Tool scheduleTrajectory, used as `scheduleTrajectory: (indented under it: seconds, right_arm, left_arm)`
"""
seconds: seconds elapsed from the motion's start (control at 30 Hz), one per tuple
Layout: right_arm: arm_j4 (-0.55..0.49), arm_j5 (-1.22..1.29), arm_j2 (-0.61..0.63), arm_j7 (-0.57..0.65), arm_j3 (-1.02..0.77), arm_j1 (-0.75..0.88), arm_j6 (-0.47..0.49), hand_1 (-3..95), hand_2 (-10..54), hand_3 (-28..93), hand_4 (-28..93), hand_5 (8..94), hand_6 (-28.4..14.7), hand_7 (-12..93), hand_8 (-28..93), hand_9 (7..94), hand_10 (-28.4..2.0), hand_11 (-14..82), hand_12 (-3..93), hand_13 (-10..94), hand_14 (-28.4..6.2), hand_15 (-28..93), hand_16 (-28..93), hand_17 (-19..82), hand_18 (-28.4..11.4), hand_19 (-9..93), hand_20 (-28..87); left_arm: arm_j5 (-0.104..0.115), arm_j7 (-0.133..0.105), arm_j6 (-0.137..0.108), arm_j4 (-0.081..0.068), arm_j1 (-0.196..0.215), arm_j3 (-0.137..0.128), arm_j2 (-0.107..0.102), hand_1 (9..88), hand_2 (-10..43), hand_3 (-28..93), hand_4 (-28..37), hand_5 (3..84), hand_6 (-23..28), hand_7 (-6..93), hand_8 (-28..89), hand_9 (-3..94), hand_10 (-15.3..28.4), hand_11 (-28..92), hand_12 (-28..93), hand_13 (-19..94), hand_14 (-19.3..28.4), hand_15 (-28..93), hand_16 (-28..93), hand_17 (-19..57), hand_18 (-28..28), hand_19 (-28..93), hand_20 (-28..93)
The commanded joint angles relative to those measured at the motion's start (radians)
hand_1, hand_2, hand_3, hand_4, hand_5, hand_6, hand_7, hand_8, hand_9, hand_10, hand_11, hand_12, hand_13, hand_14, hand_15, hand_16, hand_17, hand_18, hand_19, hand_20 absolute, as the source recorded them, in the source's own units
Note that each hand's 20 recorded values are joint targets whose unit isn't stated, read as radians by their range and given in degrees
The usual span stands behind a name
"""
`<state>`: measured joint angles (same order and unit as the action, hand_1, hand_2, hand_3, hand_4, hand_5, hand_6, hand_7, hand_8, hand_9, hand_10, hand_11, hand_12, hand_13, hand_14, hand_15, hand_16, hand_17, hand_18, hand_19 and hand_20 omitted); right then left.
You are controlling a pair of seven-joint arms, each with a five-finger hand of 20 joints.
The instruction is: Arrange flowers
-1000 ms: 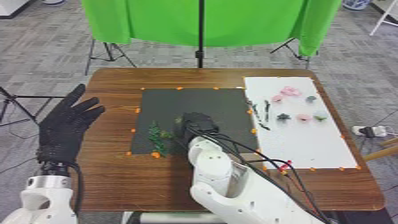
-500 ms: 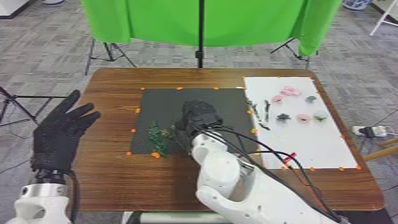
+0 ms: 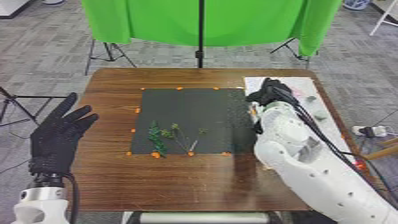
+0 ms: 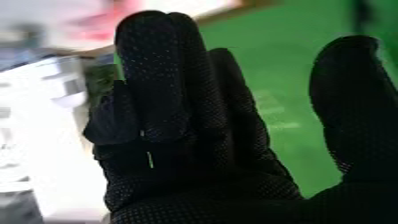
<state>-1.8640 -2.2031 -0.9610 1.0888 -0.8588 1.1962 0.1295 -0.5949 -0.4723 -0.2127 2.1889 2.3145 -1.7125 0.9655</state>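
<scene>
My right hand [image 3: 271, 93] is over the left part of the white sheet [image 3: 306, 145], covering some of what lies there. In the right wrist view the right hand [image 4: 178, 115] has its fingers up and the thumb apart, holding nothing. A leafy green sprig [image 3: 155, 139] and thin stems with small yellowish-green heads [image 3: 175, 128] lie on the lower part of the dark mat [image 3: 191, 107]. Pink petals [image 3: 298, 93] and a pale green flower [image 3: 321, 115] show on the white sheet beside the right arm. At the table's left edge, my left hand [image 3: 60, 135] has its fingers extended.
Orange tape bits [image 3: 179, 88] mark the mat's edges. Brown wooden table [image 3: 107, 165] surrounds the mat. A green cloth [image 3: 147, 20] hangs on a stand beyond the table. The right forearm crosses the table's right side.
My right hand has moved from the dark mat over to the white sheet, uncovering stems on the mat. The left hand has shifted only slightly.
</scene>
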Motion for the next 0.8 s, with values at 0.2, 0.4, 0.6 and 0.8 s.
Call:
scheduleTrajectory:
  seconds: [0.2, 0.4, 0.6, 0.8]
  right_arm:
    - [0.05, 0.025, 0.004, 0.047, 0.001, 0.061, 0.129, 31.8, -8.8, 71, -23, 59.3, -11.4, 8, -9, 73.9, -23.3, 25.9, 15.0, 70, -17.0, 71, 12, 40, -28.4, 93, 44]
    - [0.117, 0.023, -0.032, 0.064, 0.049, 0.012, 0.171, 32.1, -8.9, 70, -23, 59.8, -10.7, 8, -10, 73.9, -22.8, 27.8, 15.2, 71, -16.4, 73, 12, 40, -28.4, 93, 47]
    - [0.206, -0.004, -0.077, 0.079, 0.119, -0.043, 0.173, 31.7, -9.4, 70, -23, 58.9, -10.9, 8, -10, 73.3, -22.7, 29.8, 15.9, 70, -16.5, 75, 13, 40, -28.4, 93, 48]
    - [0.289, -0.011, -0.075, 0.103, 0.191, -0.058, 0.196, 35.5, -9.5, 70, -24, 64.5, -6.8, 12, -10, 71.0, -20.9, 44.6, 18.7, 71, -15.1, 79, 13, 41, -28.4, 93, 51]
  left_arm:
    - [0.007, -0.008, -0.008, -0.008, 0.007, 0.017, 0.0, 23.6, 9.0, 75, -24.2, 36.7, 8.3, 8.9, -7, 36.1, 19.2, 27, 14, 26, 26.1, 54, -6, -8.4, 25.4, 49, 22]
    - [0.0, -0.001, 0.002, -0.013, -0.006, 0.021, 0.004, 23.8, 8.9, 75, -24.0, 36.7, 8.4, 8.9, -7, 36.0, 19.2, 27, 14, 26, 26.1, 54, -6, -8.4, 25.4, 49, 22]
    - [-0.002, 0.004, 0.011, -0.019, -0.026, 0.026, 0.007, 23.8, 8.9, 75, -24.0, 36.7, 8.4, 8.9, -7, 36.1, 19.3, 27, 14, 26, 26.0, 54, -6, -8.4, 25.4, 49, 22]
    - [-0.003, 0.014, 0.024, -0.024, -0.034, 0.023, 0.013, 23.8, 8.9, 75, -24.1, 36.9, 8.5, 8.9, -7, 36.1, 19.3, 27, 14, 26, 26.0, 54, -6, -8.4, 25.3, 49, 22]
